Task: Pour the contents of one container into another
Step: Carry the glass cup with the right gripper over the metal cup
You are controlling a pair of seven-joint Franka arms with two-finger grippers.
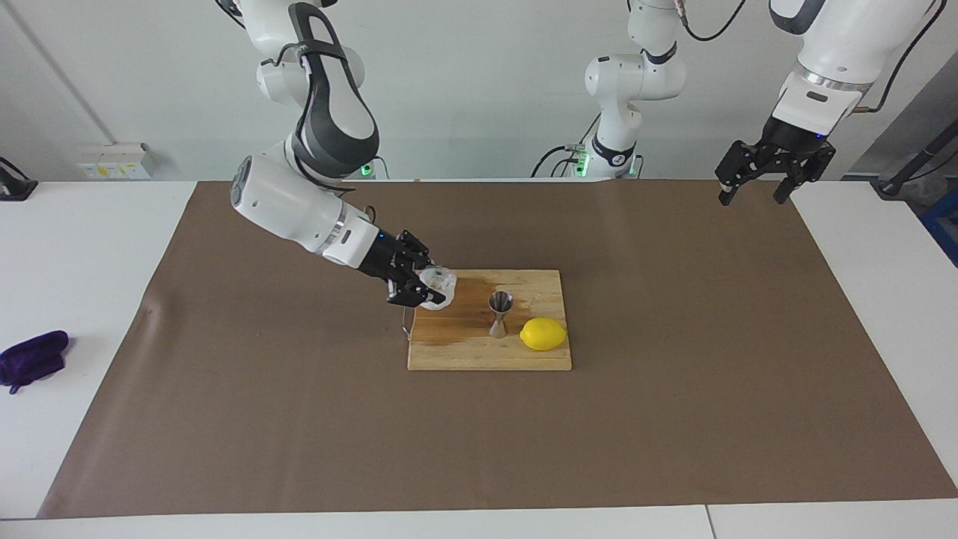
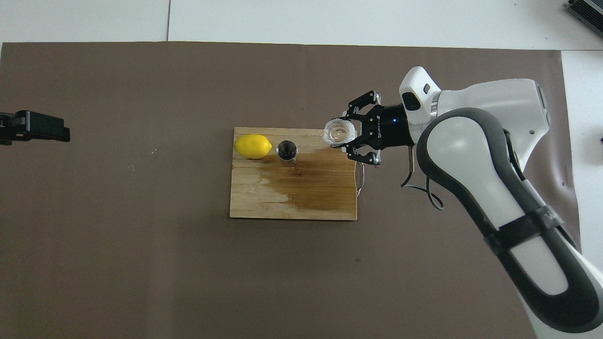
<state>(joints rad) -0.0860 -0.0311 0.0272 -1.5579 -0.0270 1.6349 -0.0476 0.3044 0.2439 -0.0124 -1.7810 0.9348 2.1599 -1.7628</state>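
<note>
Spillage threatens if the right tool (image 1: 428,288), clamped on the glass cup (image 1: 438,287), tips early or misses the narrow jigger (image 1: 500,314); left tool (image 1: 775,174) waits open.

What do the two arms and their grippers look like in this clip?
Both arms are glossy white with dark grey joint panels and bands. The right gripper and left gripper are black linkage types with two fingers each. A thin dark cable loops beside the right wrist.

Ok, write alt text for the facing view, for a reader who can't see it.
The right claw holds a small glass cup over the edge of a wooden cutting board, where a steel jigger stands upright beside a lemon. The left claw waits open, raised above its own end of the table.
</note>
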